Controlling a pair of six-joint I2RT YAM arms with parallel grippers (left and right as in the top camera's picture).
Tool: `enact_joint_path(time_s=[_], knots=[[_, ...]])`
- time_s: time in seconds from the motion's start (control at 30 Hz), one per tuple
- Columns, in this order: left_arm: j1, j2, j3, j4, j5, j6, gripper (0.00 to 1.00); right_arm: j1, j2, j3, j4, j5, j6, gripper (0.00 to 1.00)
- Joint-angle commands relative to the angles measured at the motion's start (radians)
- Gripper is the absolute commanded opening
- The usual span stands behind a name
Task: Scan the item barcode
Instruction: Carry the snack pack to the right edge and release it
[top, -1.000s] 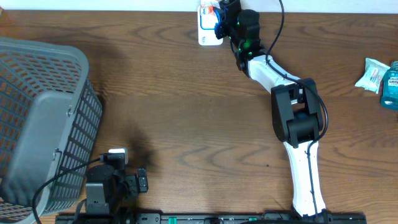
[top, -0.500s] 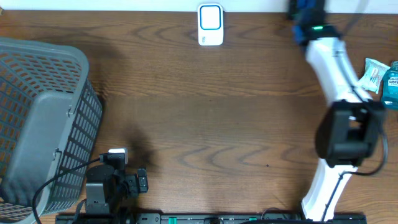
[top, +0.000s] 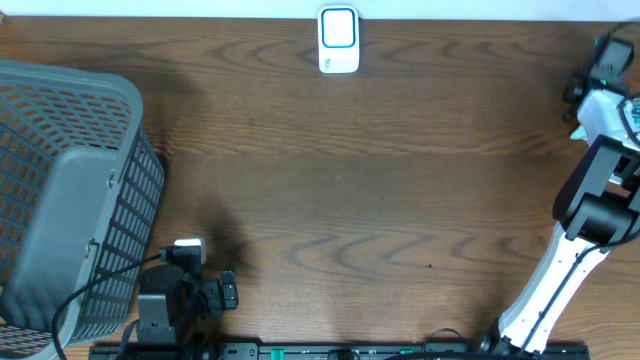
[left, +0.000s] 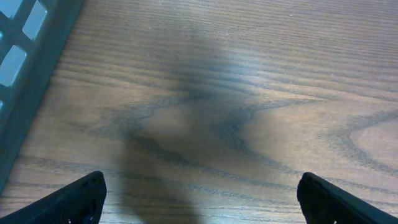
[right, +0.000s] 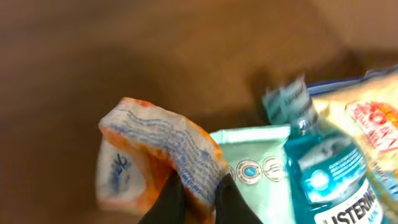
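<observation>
Wood-grain counter (top: 330, 200). Far L: grey mesh basket (top: 140, 190), grey slab-like shape inside, can't ID. L tool (left: 202, 199) low over bare wood beside basket wall, fingers spread wide, nothing betw. Top centre: white scanner (top: 339, 40), blue panel showing. Far R edge: R tool (right: 196, 196) clenched on crumpled orange-white packet (right: 158, 158), gripped at lower edge, print facing wrist cam; long axis approx upper-L to lower-R, blurred. Just R of it: teal pouch (right: 249, 168), mouthwash bottle (right: 329, 180).
</observation>
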Motion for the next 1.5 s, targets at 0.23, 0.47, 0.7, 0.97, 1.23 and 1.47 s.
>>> enact_joint_path(time_s=[0.23,0.47,0.7,0.97,1.23,1.47], knots=[[0.002,-0.004,0.007,-0.003,-0.003,-0.002,0.98,-0.016,-0.185,-0.001,-0.056,0.051,0.023,0.99],[0.002,-0.004,0.007,-0.003,-0.003,-0.002,0.98,0.030,-0.505,-0.001,-0.167,-0.334,0.111,0.99],[0.002,-0.004,0.007,-0.003,-0.003,-0.002,0.98,0.144,-0.836,-0.001,-0.258,-0.550,0.152,0.99],[0.002,-0.004,0.007,-0.003,-0.003,-0.002,0.98,0.278,-1.045,-0.001,-0.306,-0.534,0.125,0.99],[0.002,-0.004,0.007,-0.003,-0.003,-0.002,0.98,0.355,-1.173,-0.001,-0.389,-0.535,0.127,0.99],[0.002,-0.004,0.007,-0.003,-0.003,-0.002,0.98,0.365,-1.260,-0.001,-0.558,-0.534,0.148,0.99]])
